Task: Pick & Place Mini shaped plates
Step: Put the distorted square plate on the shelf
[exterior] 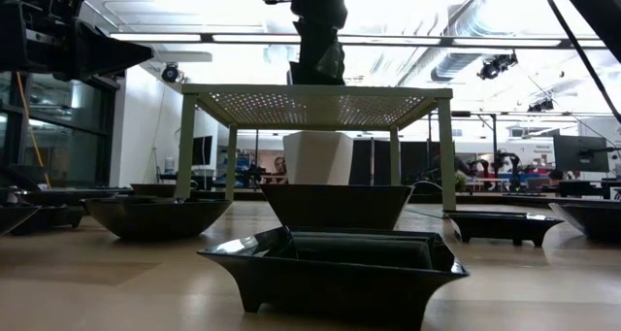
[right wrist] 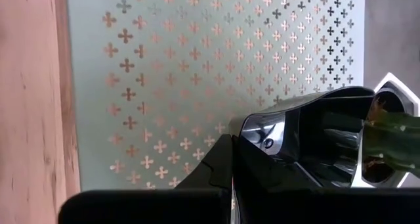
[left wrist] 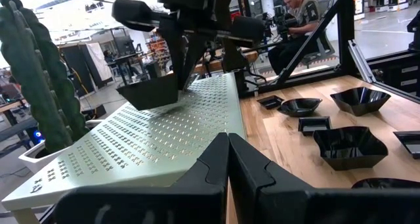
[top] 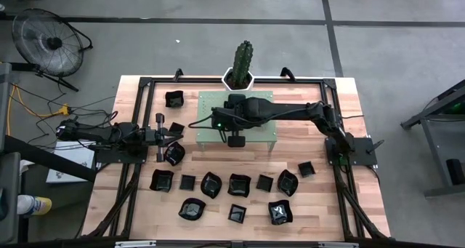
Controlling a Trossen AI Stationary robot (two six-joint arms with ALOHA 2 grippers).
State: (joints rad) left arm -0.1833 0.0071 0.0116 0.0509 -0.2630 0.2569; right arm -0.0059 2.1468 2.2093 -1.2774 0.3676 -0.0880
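Note:
My right gripper (left wrist: 182, 69) reaches over the pale green perforated stand (top: 258, 132) and is shut on one mini shaped plate (left wrist: 149, 92), a glossy black square dish, above the stand's far part near the cactus pot. In the right wrist view this plate (right wrist: 308, 135) shows beside the fingers, with the stand (right wrist: 164, 66) below. Several more black plates (top: 239, 184) rest on their bases on the wooden table in front of the stand. My left gripper (top: 173, 137) waits shut at the stand's left side, between two plates (top: 174, 153). My right gripper pinches the plate's raised rim (right wrist: 252, 135) between its two fingers, coming from above and pointing down. The plate hangs tilted below the fingers, low over the stand's top (left wrist: 151, 152). Whether its lower edge touches the stand, I cannot tell.
A cactus (top: 242, 59) in a white hexagonal pot stands at the table's far edge, right behind the stand. A black frame (top: 145, 84) borders the table. Three plates lie left of the stand. A person sits in the room beyond the table (left wrist: 298, 7).

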